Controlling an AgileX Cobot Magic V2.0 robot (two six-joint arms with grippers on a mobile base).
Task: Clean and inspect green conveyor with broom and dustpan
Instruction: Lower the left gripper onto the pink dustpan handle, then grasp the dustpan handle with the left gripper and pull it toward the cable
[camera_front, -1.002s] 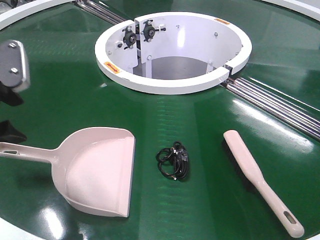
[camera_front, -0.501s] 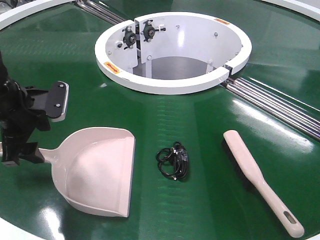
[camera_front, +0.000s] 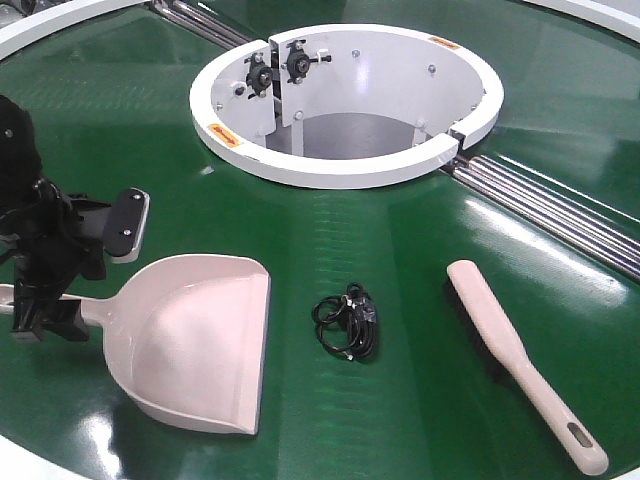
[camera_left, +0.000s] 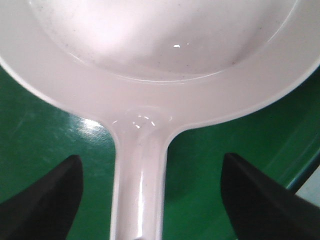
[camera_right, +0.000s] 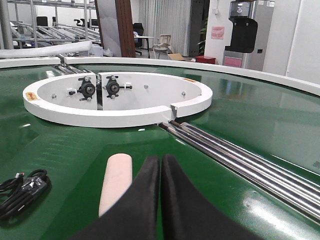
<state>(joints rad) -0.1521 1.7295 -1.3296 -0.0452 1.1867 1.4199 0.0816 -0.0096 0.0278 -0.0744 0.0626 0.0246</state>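
Comparison against the two earlier front frames: left gripper (camera_front: 82, 275) has come in from the far left edge, where one second ago only its grey pad plate showed, higher up; half a second ago it was already above the dustpan (camera_front: 195, 335) handle, and now it sits a touch further right and lower over that handle. Wrist view: left gripper (camera_left: 150, 207) jaws spread wide, one dark finger on each side of the handle (camera_left: 139, 190), green belt visible in both gaps, so no contact with the plastic. Dustpan position unchanged across all three frames: flat on the green conveyor (camera_front: 400, 250), front left, mouth facing right, handle running off toward the left edge. Broom (camera_front: 525, 375) also unmoved, lying front right with its slotted handle end nearest the camera, well apart from the dustpan. Between them a small coil of black cable (camera_front: 347, 325), same spot as before. Right gripper (camera_right: 161, 195) jaws pressed together with nothing between them, held level well back from the rounded tip of the broom (camera_right: 116, 182). White ring (camera_front: 345, 105) and metal rollers (camera_front: 560, 215) behind, no change.
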